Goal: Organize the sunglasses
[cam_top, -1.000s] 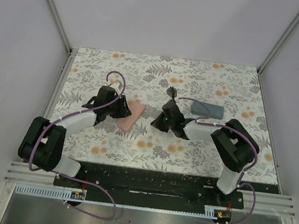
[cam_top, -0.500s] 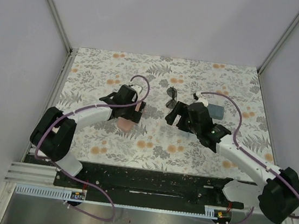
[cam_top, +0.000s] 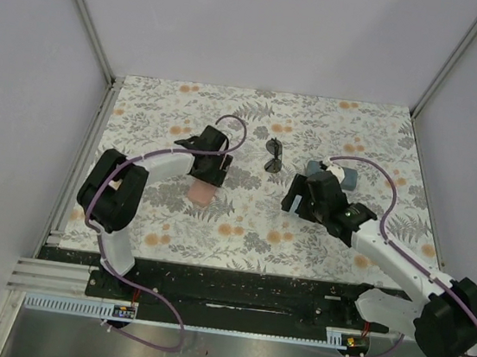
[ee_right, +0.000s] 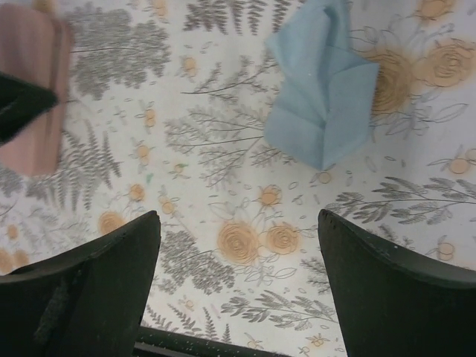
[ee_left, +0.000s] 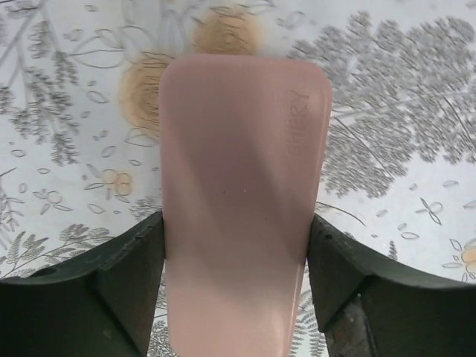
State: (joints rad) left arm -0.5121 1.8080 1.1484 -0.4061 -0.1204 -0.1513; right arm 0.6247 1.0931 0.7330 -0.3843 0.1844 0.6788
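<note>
The dark sunglasses (cam_top: 273, 155) lie folded on the floral worktop (cam_top: 241, 231) near its middle, between the 2 arms and apart from both. The left gripper (ee_left: 236, 230) straddles the pink glasses case (ee_left: 242, 186), both fingers against its long sides. A faint embossed word on the case looks like "SHERY". The right gripper (ee_right: 238, 282) hangs wide open over a folded light blue cloth (ee_right: 323, 97). A grey-blue case (cam_top: 344, 175) is partly hidden behind the right wrist.
</note>
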